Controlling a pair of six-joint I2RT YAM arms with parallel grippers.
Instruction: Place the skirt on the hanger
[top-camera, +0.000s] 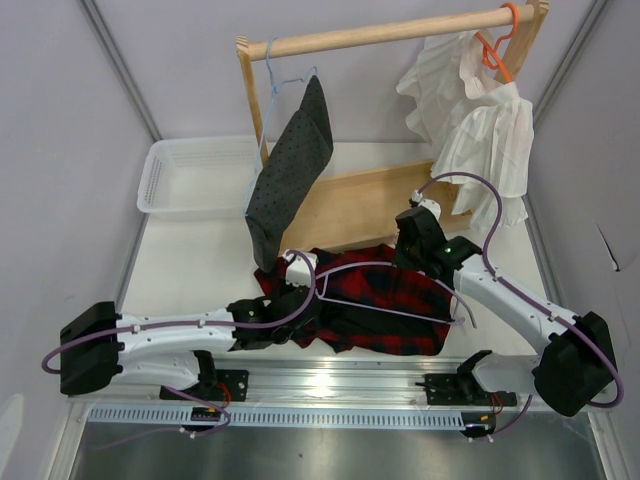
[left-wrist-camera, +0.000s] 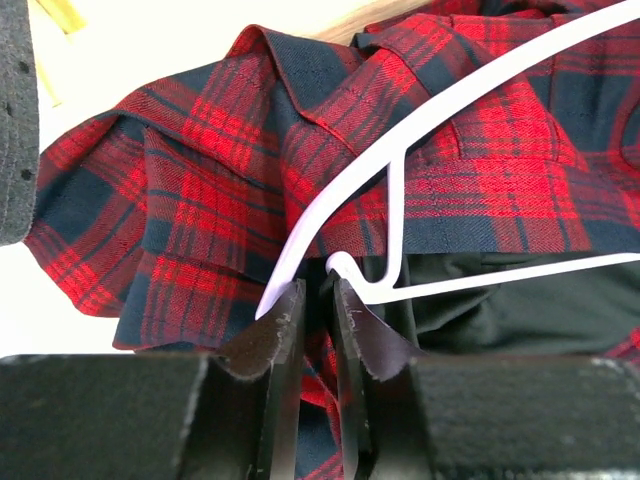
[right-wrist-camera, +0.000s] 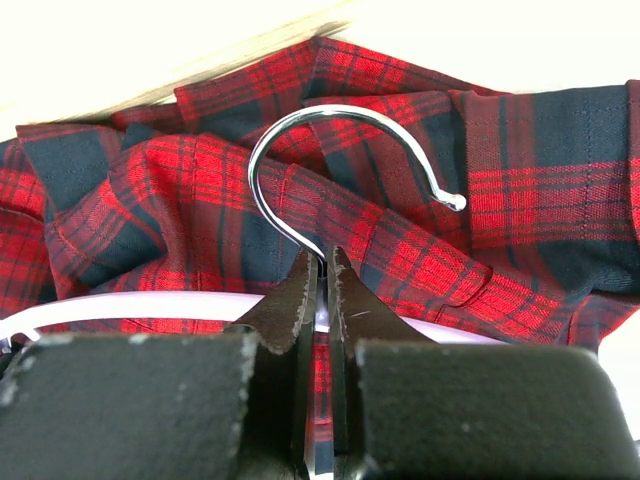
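The red-and-navy plaid skirt lies crumpled on the table in front of the wooden rack, its black lining showing in the left wrist view. The lilac hanger lies across it. My right gripper is shut on the hanger's neck, just below the silver hook; the lilac bar runs behind the fingers. My left gripper sits at the skirt's left edge. Its jaws are almost closed with plaid skirt fabric between them, and the hanger's arm end touches the fingertips.
The wooden rack rail holds a dark grey speckled garment on a light blue hanger and a white ruffled garment on an orange hanger. A white basket stands at the back left. The rack's wooden base is right behind the skirt.
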